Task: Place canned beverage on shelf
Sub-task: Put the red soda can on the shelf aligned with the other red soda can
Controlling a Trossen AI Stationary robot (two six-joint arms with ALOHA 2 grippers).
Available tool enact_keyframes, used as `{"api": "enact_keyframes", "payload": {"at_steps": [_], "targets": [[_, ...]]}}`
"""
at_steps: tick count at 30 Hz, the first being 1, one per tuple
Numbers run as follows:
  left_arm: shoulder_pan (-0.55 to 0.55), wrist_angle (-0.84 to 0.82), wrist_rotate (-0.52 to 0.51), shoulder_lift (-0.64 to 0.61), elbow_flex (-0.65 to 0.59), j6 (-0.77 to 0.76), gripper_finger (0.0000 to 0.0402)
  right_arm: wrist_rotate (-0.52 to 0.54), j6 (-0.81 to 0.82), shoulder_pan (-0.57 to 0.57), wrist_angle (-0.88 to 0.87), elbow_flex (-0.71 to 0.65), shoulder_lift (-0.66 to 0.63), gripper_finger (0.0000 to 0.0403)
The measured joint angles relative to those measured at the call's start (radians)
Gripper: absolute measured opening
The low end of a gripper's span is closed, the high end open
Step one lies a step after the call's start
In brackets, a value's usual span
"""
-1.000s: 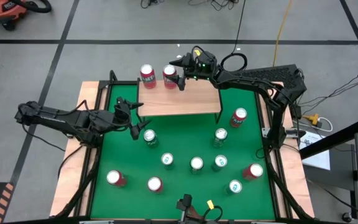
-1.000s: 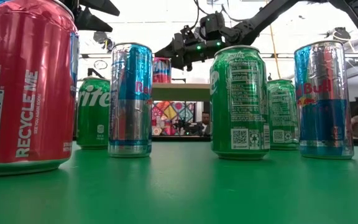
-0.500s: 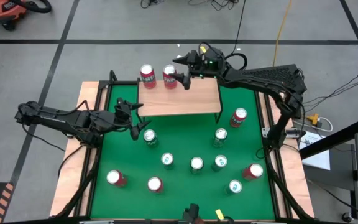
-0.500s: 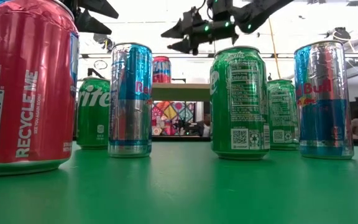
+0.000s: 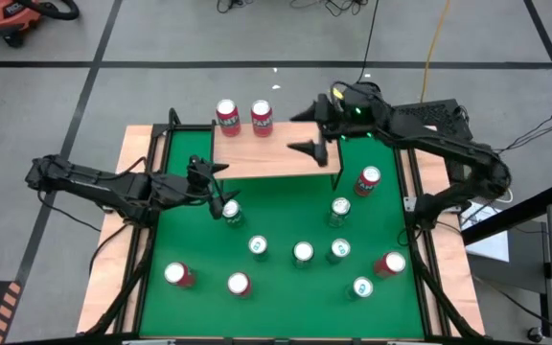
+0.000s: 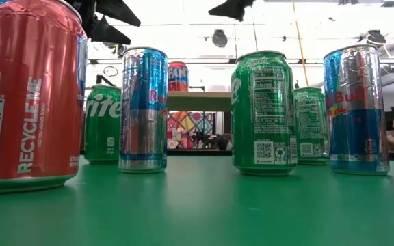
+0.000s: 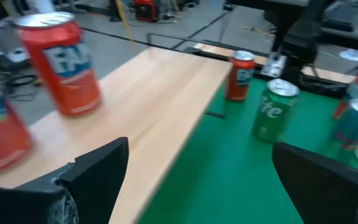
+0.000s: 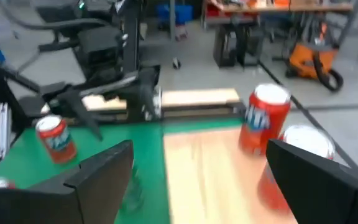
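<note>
right fingers (image 5: 312,134): wide open, holding nothing, I've got them over the shelf's (image 5: 276,158) right end
left fingers (image 5: 209,179): wide open too, empty, just off the shelf's near-left corner
cans (image 5: 244,117): two red ones upright on the shelf's far-left, well clear of both

A green table (image 5: 286,230) fills the middle of the high view, with a light-wood shelf (image 5: 276,158) on thin black legs standing along its upper edge. Two red cans (image 5: 228,117) stand side by side at the shelf's upper left corner, the rest of its board bare. On the green surface below stand green Sprite cans (image 5: 303,252) in a loose cluster at centre, red cans (image 5: 177,275) at lower left and along the right side, and silver-blue Red Bull cans (image 6: 143,109), seen in the low view.
</note>
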Motion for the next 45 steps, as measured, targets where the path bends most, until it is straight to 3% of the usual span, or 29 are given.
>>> {"api": "enact_keyframes", "payload": {"at_steps": [7,17,24,29,36,45], "targets": [[-0.015,0.077,0.042,0.054,0.0,0.002,0.0396,0.207,0.021,0.184,-0.274,-0.001,-0.113,0.0359],[-0.074,0.123,0.042,0.091,0.0,0.0,0.0396,0.432,0.138,0.403,-0.575,-0.009,-0.139,0.0359],[-0.117,0.129,0.041,0.118,0.0,-0.063,0.0396,0.513,0.363,0.541,-0.565,-0.173,-0.17,0.0359],[-0.158,0.153,0.035,0.137,0.0,-0.131,0.0396,0.63,0.484,0.667,-0.489,-0.289,-0.192,0.0359],[-0.233,0.241,0.021,0.199,0.0,-0.15,0.0396,0.759,0.563,0.808,-0.407,-0.406,-0.196,0.0359],[-0.248,0.252,0.014,0.261,0.0,-0.147,0.0396,0.864,0.574,0.859,-0.407,-0.452,-0.202,0.0359]]}}
